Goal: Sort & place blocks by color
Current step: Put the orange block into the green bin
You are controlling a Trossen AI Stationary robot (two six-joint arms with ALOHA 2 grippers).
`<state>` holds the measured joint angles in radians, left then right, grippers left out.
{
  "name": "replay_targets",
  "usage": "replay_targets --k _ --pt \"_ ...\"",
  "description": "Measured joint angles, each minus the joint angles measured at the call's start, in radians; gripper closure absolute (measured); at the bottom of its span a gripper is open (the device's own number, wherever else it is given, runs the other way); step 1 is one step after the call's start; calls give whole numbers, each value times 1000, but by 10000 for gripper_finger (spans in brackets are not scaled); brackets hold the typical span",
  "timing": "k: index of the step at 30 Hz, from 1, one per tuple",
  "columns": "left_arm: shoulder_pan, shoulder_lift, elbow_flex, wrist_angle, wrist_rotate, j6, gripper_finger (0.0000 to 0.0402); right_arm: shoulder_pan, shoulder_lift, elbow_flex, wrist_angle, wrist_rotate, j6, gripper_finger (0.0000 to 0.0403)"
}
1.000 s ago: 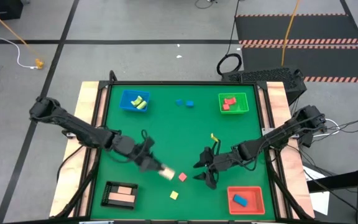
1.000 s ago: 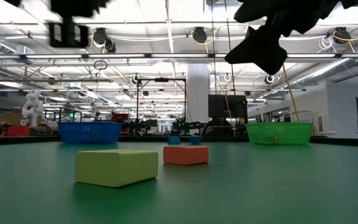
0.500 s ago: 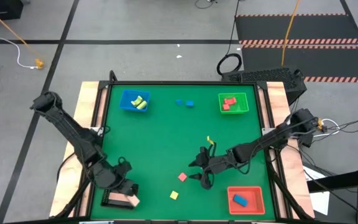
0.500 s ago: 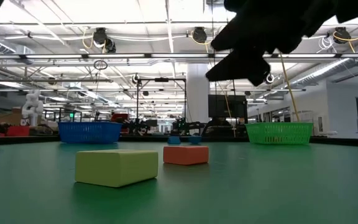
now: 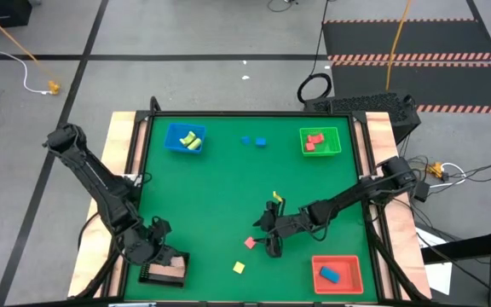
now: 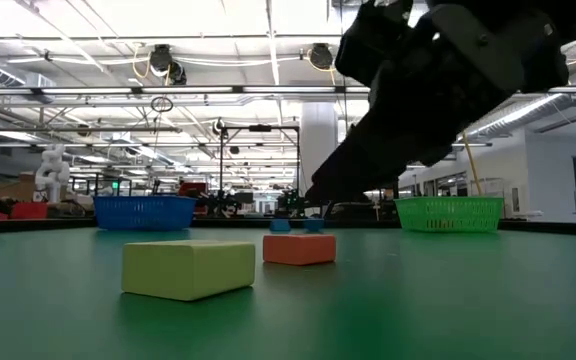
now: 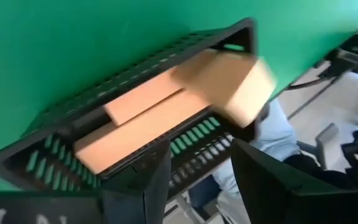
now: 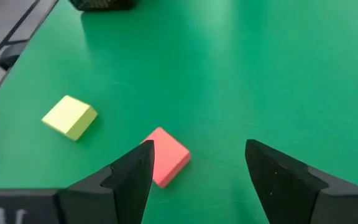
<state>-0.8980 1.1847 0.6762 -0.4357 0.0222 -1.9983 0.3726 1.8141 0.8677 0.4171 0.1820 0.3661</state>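
Since a moment ago the left gripper point(image 5: 162, 260) has swung from mid-table to the black tray point(image 5: 151, 275) at the near left corner, and the pale pink block point(image 7: 241, 87) it carried is now above the other pink blocks point(image 7: 142, 121) in that tray, the fingers point(image 7: 138, 186) parted and clear of it. The right gripper point(image 5: 270, 246) has slid closer to the red block point(image 5: 250, 243) and hovers just beside it, jaws spread, nothing held. A yellow block point(image 5: 239, 267) lies near, toward the front edge. Two blue blocks point(image 5: 252, 141) sit loose between the blue tray point(image 5: 170, 145) and green tray point(image 5: 303, 150).
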Motion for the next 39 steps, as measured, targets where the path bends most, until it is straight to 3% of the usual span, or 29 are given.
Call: replay_targets --k 12,19,25,30,39 --pt "0 -36 0 105 -4 71 264 0 1 0 28 -1 6 161" --pt "29 -92 0 184 -181 261 265 4 40 0 53 -3 -172 161" --pt "81 -109 1 294 -270 449 265 9 143 1 240 -10 -312 161" --pt "123 -111 1 334 -286 562 266 9 193 0 337 -97 -306 161" --pt "191 -111 1 334 -286 668 266 9 196 0 354 -189 -246 161"
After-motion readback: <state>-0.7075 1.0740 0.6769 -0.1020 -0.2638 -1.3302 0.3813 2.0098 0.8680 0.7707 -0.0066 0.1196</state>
